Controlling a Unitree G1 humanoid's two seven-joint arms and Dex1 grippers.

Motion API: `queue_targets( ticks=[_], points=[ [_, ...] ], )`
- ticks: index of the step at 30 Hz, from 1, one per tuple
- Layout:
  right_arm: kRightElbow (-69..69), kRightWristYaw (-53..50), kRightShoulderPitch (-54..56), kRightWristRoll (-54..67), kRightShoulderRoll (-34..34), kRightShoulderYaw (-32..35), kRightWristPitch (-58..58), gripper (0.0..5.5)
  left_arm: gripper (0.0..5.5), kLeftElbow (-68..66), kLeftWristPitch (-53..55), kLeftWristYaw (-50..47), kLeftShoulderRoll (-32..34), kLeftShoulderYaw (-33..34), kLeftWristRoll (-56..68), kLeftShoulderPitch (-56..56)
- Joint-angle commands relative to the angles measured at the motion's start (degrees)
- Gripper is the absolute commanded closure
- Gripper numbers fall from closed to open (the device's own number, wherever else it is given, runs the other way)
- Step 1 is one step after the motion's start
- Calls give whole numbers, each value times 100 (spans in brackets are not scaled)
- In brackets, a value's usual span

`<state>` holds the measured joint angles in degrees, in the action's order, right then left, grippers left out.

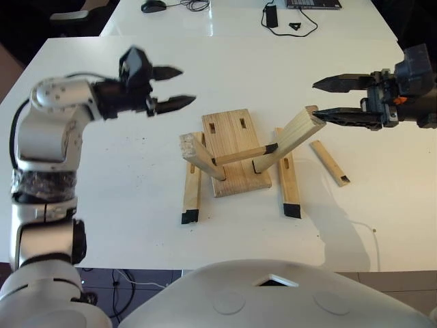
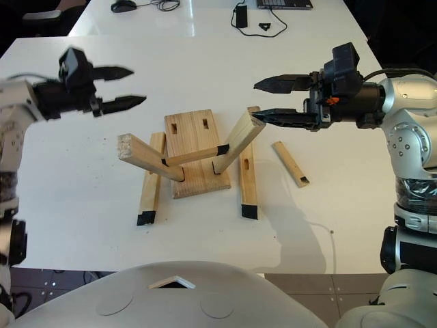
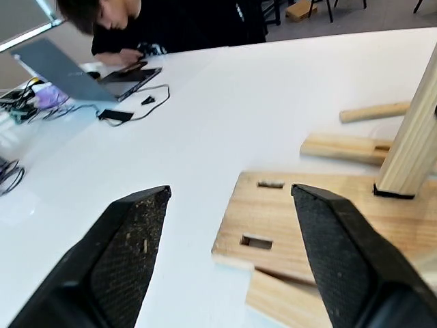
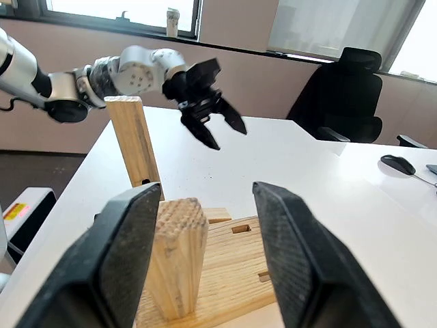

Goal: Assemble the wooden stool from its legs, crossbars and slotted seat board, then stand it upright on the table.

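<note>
Left eye view shows you the seat board (image 1: 229,133) flat on the surface (image 1: 102,171) with two splayed legs (image 1: 201,158) plugged in, the left gripper (image 1: 186,85) hovering with jaws spread and the right gripper (image 1: 315,100) with jaws spread, one fingertip at the top of the right leg (image 1: 290,140): stiff, light wood, probably loose-jointed, so pinch its flat faces.

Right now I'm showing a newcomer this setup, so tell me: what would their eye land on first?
The half-built stool mid-table: a seat board lying flat, two legs slanting up from it, a crossbar joining them. The open right gripper has one fingertip at the right-hand leg's top; the open left gripper hangs above the table left of the board. Two loose legs lie flat alongside.
</note>
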<state>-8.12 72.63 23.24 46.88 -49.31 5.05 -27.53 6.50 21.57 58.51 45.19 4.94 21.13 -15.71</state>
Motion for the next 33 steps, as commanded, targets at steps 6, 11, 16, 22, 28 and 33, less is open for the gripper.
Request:
queue_targets(
  ticks=[6,11,16,22,28,33],
  points=[
    [387,-115,-151,390,-230,876,-710,303,222,950,-351,299,482,998,155,1795],
    [778,187,-216,-507,-290,364,-213,303,222,1487,-366,738,645,974,447,2146],
    [490,502,-290,-864,-213,-90,-29,378,267,1916,-116,635,558,807,693,2292],
    [278,714,-204,-778,-223,-137,-170,403,286,2461,27,677,604,659,878,2725],
    [182,716,-162,-789,-138,-185,-219,403,286,2769,130,630,610,409,978,2710],
    [147,729,-68,-937,-37,-326,-97,403,286,2686,219,506,596,-43,848,2215]
  ],
)
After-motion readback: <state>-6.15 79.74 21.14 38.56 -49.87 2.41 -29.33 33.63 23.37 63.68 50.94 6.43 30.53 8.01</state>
